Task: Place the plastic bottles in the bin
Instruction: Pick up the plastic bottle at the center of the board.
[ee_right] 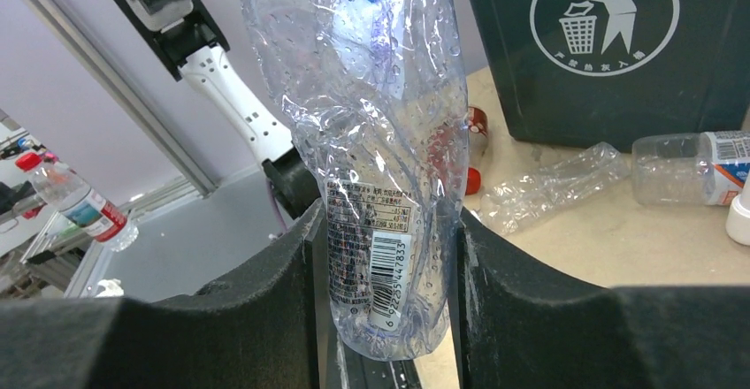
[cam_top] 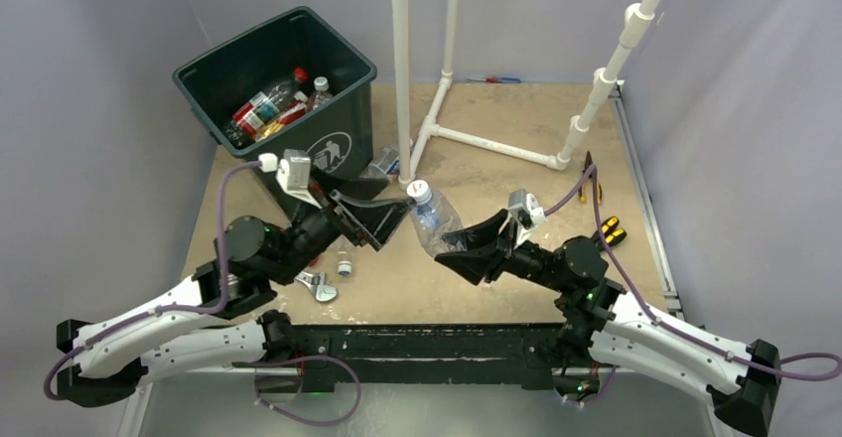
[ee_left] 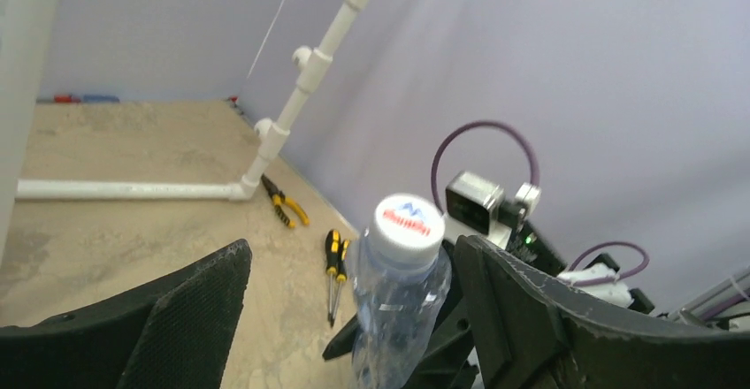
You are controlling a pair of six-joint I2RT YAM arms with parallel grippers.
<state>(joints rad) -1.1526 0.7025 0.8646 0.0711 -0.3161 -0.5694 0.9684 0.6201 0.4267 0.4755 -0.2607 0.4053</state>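
Table (cam_top: 477, 293): sandy board closed in by grey walls on the far, left and right sides. The widest bare stretch is the middle and right, between the pipe frame and the arms.
Bin (cam_top: 352, 109): dark green, upright in the far-left corner with its mouth open upward and its logo side facing the arms. Its near corner is just beside the left arm's wrist.
Pipe frame (cam_top: 401, 70): white; one upright post rises just right of the bin. Floor bars run toward the far right, and a leaning post stands by the right edge.
Left gripper (ee_left: 352, 247): jaws spread wide, one on each side of the held bottle's cap. There is a broad gap on one side and little on the other; contact cannot be told.
Right gripper (ee_right: 385, 230): jaws clenched on the lower, labelled part of the held bottle.
Held bottle (cam_top: 434, 223): clear, crumpled, white-capped, and lifted over the table's middle between the two grippers. Its cap points toward the left gripper, and it is outside the bin.
Bottles in bin (cam_top: 273, 107): several, with red labels and red or white caps, lying toward the bin's left inner wall.
Loose bottles (cam_top: 382, 164): one at the bin's foot beside the post, with a crushed clear bottle (ee_right: 553, 186) near it. A small bottle (cam_top: 344, 258) lies below the left gripper.
Wrench (cam_top: 318, 286): near the front edge, beside the left arm.
Pliers (cam_top: 594, 184): near the right edge.
Screwdrivers (cam_top: 611, 228): yellow-handled, near the right edge, just nearer the arms than the pliers.
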